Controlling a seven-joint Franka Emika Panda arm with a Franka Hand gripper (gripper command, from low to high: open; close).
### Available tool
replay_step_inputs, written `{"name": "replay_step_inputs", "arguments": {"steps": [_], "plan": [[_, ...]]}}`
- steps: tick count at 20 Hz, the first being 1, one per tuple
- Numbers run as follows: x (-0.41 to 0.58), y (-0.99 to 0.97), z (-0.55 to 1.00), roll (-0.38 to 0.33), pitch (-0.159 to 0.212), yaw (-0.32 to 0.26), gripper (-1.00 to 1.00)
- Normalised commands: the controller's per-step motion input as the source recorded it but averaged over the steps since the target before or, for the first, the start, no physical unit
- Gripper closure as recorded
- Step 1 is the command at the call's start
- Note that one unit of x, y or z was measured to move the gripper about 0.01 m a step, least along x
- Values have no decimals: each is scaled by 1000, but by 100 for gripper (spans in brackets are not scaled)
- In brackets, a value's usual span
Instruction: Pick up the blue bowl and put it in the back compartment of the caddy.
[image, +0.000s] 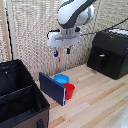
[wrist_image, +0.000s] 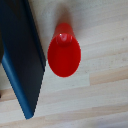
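Note:
The blue bowl (image: 61, 78) sits on the wooden table, apart from the red cup (image: 69, 90) and tucked behind a leaning dark-blue panel (image: 52, 88). My gripper (image: 62, 51) hangs well above the bowl, open, with nothing between its fingers. The black fabric caddy (image: 22, 102) stands at the exterior view's left; a dividing wall splits it, and its back compartment (image: 11, 75) is the farther section. The wrist view shows only the red cup (wrist_image: 64, 54) and the dark-blue panel (wrist_image: 22, 55) on the wood; the bowl and my fingers are out of that view.
A black hard box (image: 107, 52) with a handle stands at the exterior view's right, against the woven backdrop. Pale wooden table (image: 95, 100) stretches in front of it.

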Motion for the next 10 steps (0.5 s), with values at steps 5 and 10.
{"name": "replay_step_inputs", "arguments": {"steps": [5,10], "plan": [[419,-577,0,73,0,-19,-100],[341,-682,0,76,0,-10,-100]]}}
